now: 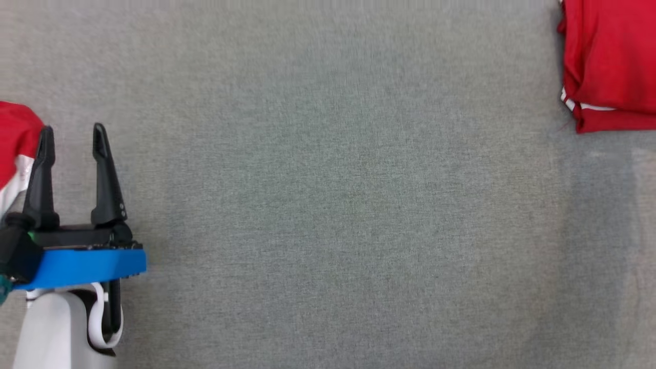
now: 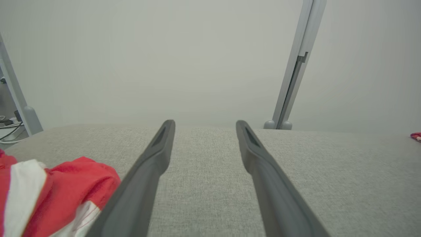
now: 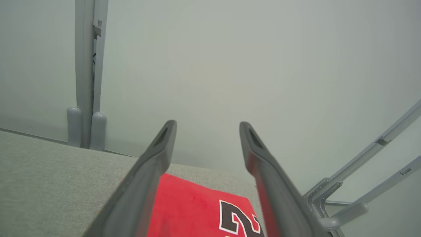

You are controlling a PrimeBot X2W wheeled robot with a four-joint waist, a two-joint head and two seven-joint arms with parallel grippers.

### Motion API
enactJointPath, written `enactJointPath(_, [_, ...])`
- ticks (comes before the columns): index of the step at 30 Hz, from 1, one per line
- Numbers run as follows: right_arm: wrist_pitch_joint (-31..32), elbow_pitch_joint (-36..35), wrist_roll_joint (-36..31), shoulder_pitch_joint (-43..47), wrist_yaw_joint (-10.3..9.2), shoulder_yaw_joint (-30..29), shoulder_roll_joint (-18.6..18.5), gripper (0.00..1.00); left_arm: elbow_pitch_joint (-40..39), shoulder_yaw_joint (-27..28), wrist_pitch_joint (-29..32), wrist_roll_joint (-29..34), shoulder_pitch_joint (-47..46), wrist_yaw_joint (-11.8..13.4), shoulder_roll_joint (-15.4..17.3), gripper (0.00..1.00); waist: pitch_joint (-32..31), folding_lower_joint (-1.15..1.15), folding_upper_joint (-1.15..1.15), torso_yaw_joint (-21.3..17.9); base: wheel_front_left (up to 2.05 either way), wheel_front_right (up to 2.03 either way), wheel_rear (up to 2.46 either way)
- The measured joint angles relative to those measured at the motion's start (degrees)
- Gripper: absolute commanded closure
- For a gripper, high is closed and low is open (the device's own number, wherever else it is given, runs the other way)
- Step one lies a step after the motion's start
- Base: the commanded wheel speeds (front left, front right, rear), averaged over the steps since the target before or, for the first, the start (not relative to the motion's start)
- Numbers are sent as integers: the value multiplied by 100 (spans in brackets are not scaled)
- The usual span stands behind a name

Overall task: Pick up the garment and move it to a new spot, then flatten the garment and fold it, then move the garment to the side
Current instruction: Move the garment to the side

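A folded red garment (image 1: pixel 610 61) lies on the grey cloth table (image 1: pixel 333 205) at the far right edge; a white trim shows at its lower corner. In the right wrist view it (image 3: pixel 190 207) lies flat below my right gripper (image 3: pixel 208 125), with a black and white number printed on it. That gripper's fingers stand apart and open, with nothing between them. My left gripper (image 1: pixel 72 130) is low at the left of the table, open and empty (image 2: pixel 205 124). A sliver of the folded garment (image 2: pixel 416 136) shows far off at the right.
A crumpled red and white cloth (image 1: pixel 15 133) (image 2: pixel 59 187) lies at the table's left edge, just left of my left fingers. Grey frame posts (image 2: pixel 296 65) (image 3: pixel 87 65) rise behind the table. Slanted metal bars (image 3: pixel 361 184) stand past its right end.
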Motion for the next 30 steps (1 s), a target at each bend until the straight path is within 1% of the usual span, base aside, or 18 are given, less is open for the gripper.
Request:
enactJointPath(6, [-336,-112,243,408,0,531,586,0,110,149,0,69,366,0,-131,0,-543,0,0,82,0,0,0])
enactJointPath(12, [-561,-204,631,857,0,1066,998,0,258,278,-1,121,706,0,-178,0,-1063,-1,0,164,0,0,0])
enactJointPath(16, [-656,-335,855,1348,0,1333,1278,0,342,283,0,174,920,0,-231,0,-1395,-1,0,204,0,0,0])
enactJointPath(19, [-693,-506,1073,1801,0,1419,1389,0,406,265,-1,221,1047,0,-285,0,-1629,-1,0,227,0,0,0])
enactJointPath(25, [-721,-969,1303,2771,0,1474,1482,0,438,279,0,277,1259,-1,-327,0,-1961,-1,0,199,0,0,0])
enactJointPath(30, [-604,-1449,1383,3489,0,1337,1613,0,466,276,0,327,1407,-1,-347,0,-2172,0,0,130,0,0,0])
